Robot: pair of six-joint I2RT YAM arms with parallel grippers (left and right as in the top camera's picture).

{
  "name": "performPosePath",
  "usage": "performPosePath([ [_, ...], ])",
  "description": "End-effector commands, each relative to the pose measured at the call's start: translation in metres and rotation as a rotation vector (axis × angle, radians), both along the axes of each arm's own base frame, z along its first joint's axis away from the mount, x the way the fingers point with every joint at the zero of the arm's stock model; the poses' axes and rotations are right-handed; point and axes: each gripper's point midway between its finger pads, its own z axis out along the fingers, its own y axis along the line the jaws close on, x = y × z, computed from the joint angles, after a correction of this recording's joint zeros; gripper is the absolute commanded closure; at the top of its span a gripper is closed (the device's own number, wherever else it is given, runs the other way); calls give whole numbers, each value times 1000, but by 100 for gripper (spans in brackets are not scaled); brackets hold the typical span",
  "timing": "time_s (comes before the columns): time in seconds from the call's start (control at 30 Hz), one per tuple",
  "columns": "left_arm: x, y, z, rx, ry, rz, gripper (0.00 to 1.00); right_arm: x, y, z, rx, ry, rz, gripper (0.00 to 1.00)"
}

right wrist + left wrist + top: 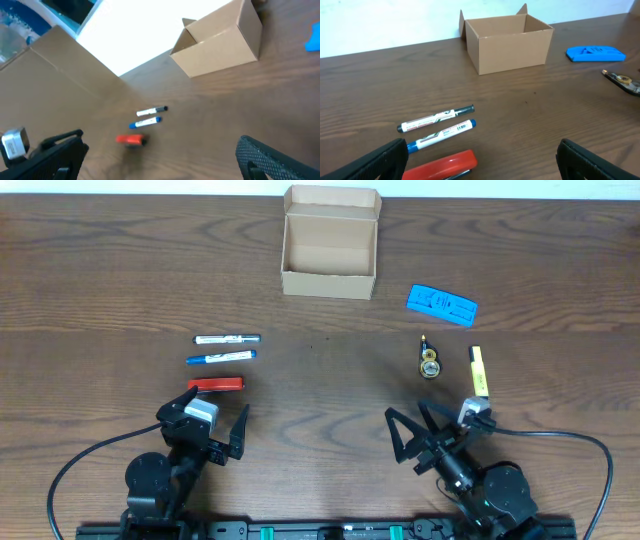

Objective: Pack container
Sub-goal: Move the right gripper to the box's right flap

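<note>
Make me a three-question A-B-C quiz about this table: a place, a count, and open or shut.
1. The flat blue plastic piece lies where from the tan cardboard box? A. its left B. its right C. inside it
2. How many white marker pens lie beside the flat red object? A. one B. two C. four
3. The box's flap lid is: A. open B. shut C. taped
Answers: 1 B, the overhead view shows it right of the box. 2 B, one black-capped, one blue-capped. 3 A, the bare inside shows.
</note>
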Motion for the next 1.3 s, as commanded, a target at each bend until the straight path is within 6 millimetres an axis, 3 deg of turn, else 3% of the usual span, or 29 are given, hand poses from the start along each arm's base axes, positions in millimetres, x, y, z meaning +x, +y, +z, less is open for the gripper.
performPosePath([
  [0.0,0,2,-12,22,14,2,5,9,1,1,-44,34,-22,1],
  [0.13,0,2,-12,22,14,2,5,32,-1,9,-176,73,-62,1],
  [0.27,0,2,-12,22,14,2,5,70,1,24,-321,120,-89,1],
  [0.47,0,2,-12,22,14,2,5,152,7,39,-472,237,-126,1],
  [0.67,0,2,-12,22,14,2,5,239,16,40,-588,305,-174,1],
  [0.8,0,2,-12,22,14,2,5,291,21,27,-631,357,-212,1],
  [0.97,0,2,-12,22,14,2,5,340,24,0,-639,411,-215,1],
  [1.1,0,2,-12,22,14,2,5,360,22,-33,-658,464,-215,1],
  [1.27,0,2,-12,22,14,2,5,365,19,-77,-689,533,-212,2],
])
